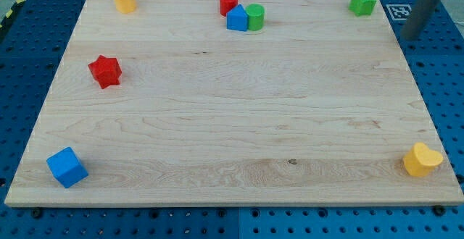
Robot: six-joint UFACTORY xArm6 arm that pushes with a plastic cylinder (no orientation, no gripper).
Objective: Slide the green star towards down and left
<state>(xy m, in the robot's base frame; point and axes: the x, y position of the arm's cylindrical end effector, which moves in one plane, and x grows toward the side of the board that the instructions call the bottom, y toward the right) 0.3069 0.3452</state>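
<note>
Green star (362, 2) at the board's (232, 130) top right corner. Rod tip (410, 36) just right of it, off the board, touching no block. No gripper, just a rod. Two green, two red, two blue, two yellow blocks.

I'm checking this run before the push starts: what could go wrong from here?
My tip sits off the board's right edge, below and right of the green star; a push from there could drive the star off the near top edge. A long leftward slide could reach the green cylinder.
</note>
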